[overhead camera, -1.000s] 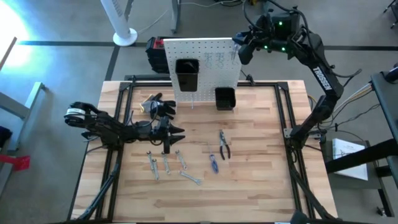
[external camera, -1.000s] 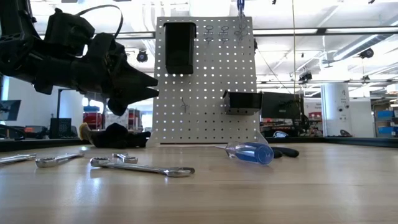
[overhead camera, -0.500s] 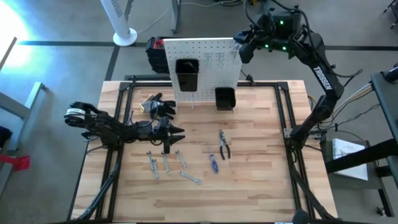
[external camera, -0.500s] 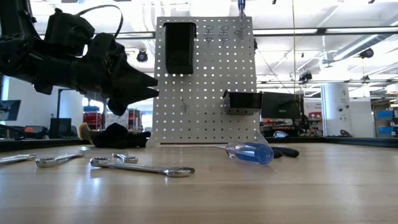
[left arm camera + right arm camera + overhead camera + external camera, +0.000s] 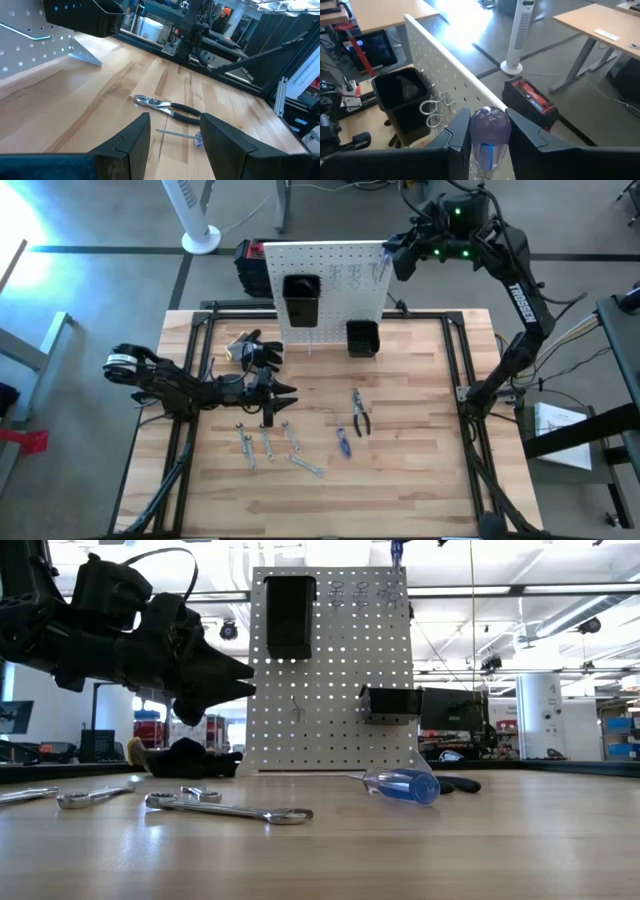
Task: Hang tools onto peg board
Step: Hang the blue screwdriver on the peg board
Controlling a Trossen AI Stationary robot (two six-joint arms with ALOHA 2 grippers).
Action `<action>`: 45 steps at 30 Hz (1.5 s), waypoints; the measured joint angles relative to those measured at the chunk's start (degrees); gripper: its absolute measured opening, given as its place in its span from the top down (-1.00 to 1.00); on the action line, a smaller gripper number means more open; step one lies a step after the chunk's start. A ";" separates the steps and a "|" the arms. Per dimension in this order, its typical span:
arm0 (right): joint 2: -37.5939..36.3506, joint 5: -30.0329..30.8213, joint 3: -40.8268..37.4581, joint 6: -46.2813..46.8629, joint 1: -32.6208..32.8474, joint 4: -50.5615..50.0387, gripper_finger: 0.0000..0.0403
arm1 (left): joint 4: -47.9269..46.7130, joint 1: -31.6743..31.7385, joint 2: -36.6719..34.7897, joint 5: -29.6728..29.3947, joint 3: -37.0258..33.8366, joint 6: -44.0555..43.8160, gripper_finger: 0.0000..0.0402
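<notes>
1. Fingers of my right gripper are clenched on a blue-handled screwdriver, its rounded handle end showing between them.
2. That gripper sits high at the upper right corner of the peg board, with the screwdriver's handle just above the board's top edge in the low view.
3. My left gripper waits low over the table, fingers parted and holding nothing.
4. Ahead of it lie the pliers and a second screwdriver, both flat on the wood.
5. Four wrenches lie just in front of the left gripper, a fifth beside them.
6. Two black bins hang on the board, and wire hooks stick out near its top.
7. Black work gloves rest near the board's left foot.
</notes>
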 joint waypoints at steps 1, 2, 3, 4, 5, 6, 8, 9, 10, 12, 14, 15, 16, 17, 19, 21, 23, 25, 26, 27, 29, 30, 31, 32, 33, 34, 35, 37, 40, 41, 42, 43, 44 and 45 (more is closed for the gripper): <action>0.02 -0.05 0.15 0.00 0.00 0.14 0.61 | 0.00 0.00 0.00 0.00 0.00 -0.07 0.19; 0.02 -0.08 0.28 0.00 0.00 0.20 0.61 | 0.00 0.00 0.00 0.05 0.00 -0.18 0.19; 0.00 -0.10 0.36 0.00 0.00 0.31 0.61 | 0.00 0.00 0.00 0.43 0.00 -0.25 0.19; 0.00 -0.10 0.36 0.00 0.00 0.53 0.61 | 0.00 0.00 0.00 0.91 0.00 -0.42 0.19; 0.00 -0.10 0.36 0.00 -0.02 0.60 0.61 | 0.00 0.00 0.00 1.43 0.00 -0.63 0.19; 0.00 -0.10 0.36 -0.02 -0.02 0.60 0.61 | -0.01 0.00 0.00 1.68 0.00 -0.70 0.19; 0.00 -0.10 0.36 -0.04 -0.02 1.06 0.61 | -0.10 -0.02 0.00 1.91 0.00 -0.90 0.19; 0.00 -0.12 0.36 -0.04 -0.02 1.58 0.61 | -0.15 0.00 0.00 1.92 0.00 -0.94 0.19; 0.00 -0.13 0.41 -0.02 -0.01 1.96 0.61 | -0.19 0.00 0.00 1.92 0.00 -1.00 0.19; 0.00 -0.14 0.93 -0.04 -0.01 2.19 0.61 | -0.34 0.00 0.00 1.92 0.00 -1.04 0.19; 0.00 -0.25 1.45 -0.04 0.01 2.89 0.61 | -0.45 0.00 0.00 1.92 0.00 -1.19 0.19; -0.12 -0.63 1.50 -0.02 0.04 3.21 0.61 | -0.44 0.00 0.00 1.93 0.00 -1.26 0.19; -0.30 -0.98 1.50 0.00 0.02 3.25 0.61 | -0.44 0.00 0.00 1.95 0.00 -1.26 0.19; -0.37 -1.08 1.50 0.00 0.02 3.17 0.61 | -0.44 0.00 0.00 1.95 0.00 -1.26 0.19; -0.39 -1.16 1.50 0.00 0.02 2.71 0.61 | -0.44 0.00 0.00 1.95 0.00 -1.26 0.19; -0.39 -1.17 1.50 0.00 0.02 2.49 0.61 | -0.46 0.00 0.00 1.97 0.00 -1.26 0.19; -0.42 -1.17 1.50 0.00 0.01 2.21 0.61 | -0.45 0.00 0.00 1.97 0.00 -1.26 0.19; -0.42 -1.19 1.50 0.00 -0.09 1.84 0.61 | -0.45 0.00 0.00 1.97 0.00 -1.26 0.19; -0.42 -1.21 1.50 0.02 -0.09 1.33 0.61 | -0.44 0.00 0.00 1.97 0.00 -1.26 0.19; -0.33 -1.23 1.50 0.06 -0.11 0.89 0.61 | -0.44 0.00 0.00 1.99 0.00 -1.26 0.19; -0.11 -1.52 1.50 0.25 -0.11 0.61 0.61 | -0.44 0.00 0.00 1.97 0.00 -1.26 0.19; 0.05 -2.18 1.50 0.50 -0.11 0.44 0.61 | -0.44 0.00 0.00 1.97 0.00 -1.26 0.19; 0.25 -2.96 1.50 0.78 -0.11 0.43 0.61 | -0.44 0.00 0.00 1.99 0.00 -1.26 0.19; 0.42 -3.65 1.50 0.92 -0.11 0.42 0.61 | -0.44 0.00 0.00 1.99 0.00 -1.26 0.19; 0.64 -3.99 1.50 1.07 -0.11 0.36 0.61 | -0.44 0.00 0.00 1.99 0.00 -1.26 0.19; 0.84 -4.07 1.50 1.09 -0.09 0.18 0.61 | -0.44 0.00 0.00 1.99 0.00 -1.26 0.19; 1.08 -4.09 1.50 1.09 -0.07 -0.08 0.61 | -0.44 0.00 0.00 1.99 0.00 -1.26 0.19; 1.73 -4.14 1.50 1.58 -0.07 -0.44 0.61 | -0.44 0.00 0.00 2.01 0.00 -1.26 0.19; 3.08 -4.12 1.50 2.12 0.05 -0.77 0.61 | -0.78 -0.01 0.00 2.01 0.00 -0.87 0.19; 3.50 -4.12 1.48 2.14 0.14 -0.73 0.61 | -0.99 0.00 0.00 2.01 0.00 -0.67 0.19; 3.89 -4.10 1.46 2.12 0.31 -0.75 0.61 | -1.03 0.00 0.00 1.99 0.00 -0.37 0.19; 4.10 -4.12 1.44 2.12 0.45 -0.75 0.61 | -1.02 0.00 0.00 1.99 0.00 -0.30 0.19; 4.25 -4.12 1.42 2.12 0.48 -0.75 0.61 | -1.01 0.00 0.00 1.99 0.00 -0.30 0.19; 4.33 -4.14 1.41 2.09 0.49 -0.75 0.61 | -1.02 0.00 0.00 2.01 0.00 -0.34 0.19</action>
